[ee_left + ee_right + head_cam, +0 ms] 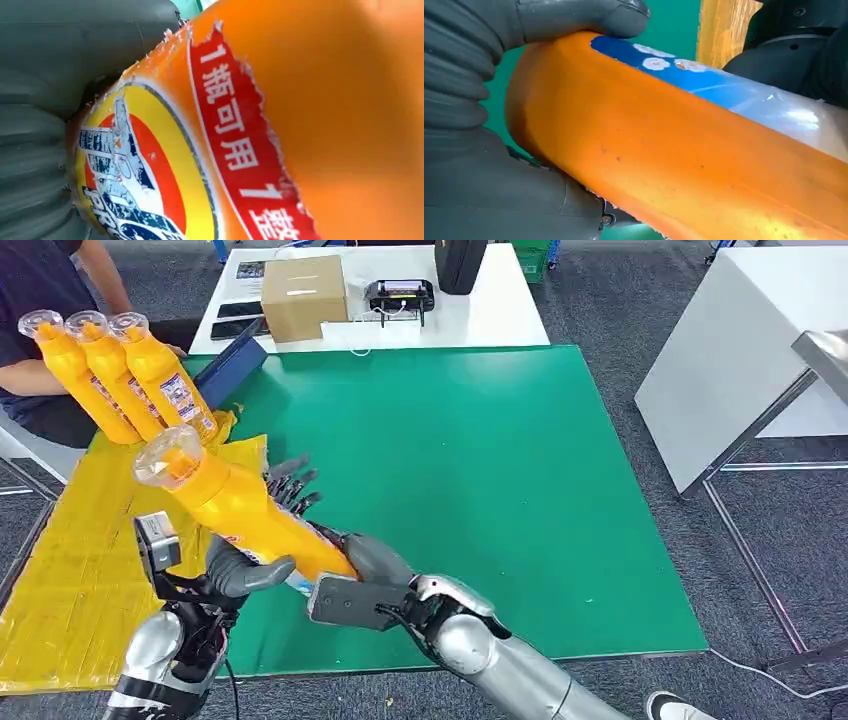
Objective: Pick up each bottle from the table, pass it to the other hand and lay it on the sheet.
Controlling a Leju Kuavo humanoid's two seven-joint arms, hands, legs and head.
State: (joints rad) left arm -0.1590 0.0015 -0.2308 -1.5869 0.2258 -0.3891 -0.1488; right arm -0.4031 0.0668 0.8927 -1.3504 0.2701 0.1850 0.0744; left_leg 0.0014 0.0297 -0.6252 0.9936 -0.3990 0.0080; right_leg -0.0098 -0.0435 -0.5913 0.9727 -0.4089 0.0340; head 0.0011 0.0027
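You have the orange bottle (240,510) held tilted above the green tabletop (480,470), beside the yellow sheet (70,580). Left hand (240,575) fingers (290,485) wrap its body; right hand (375,560) clasps its base.

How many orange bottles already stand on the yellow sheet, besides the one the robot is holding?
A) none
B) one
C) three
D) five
C: three bottles stand side by side at the far end of the sheet, while a fourth bottle is gripped between the left robot hand and the right robot hand.
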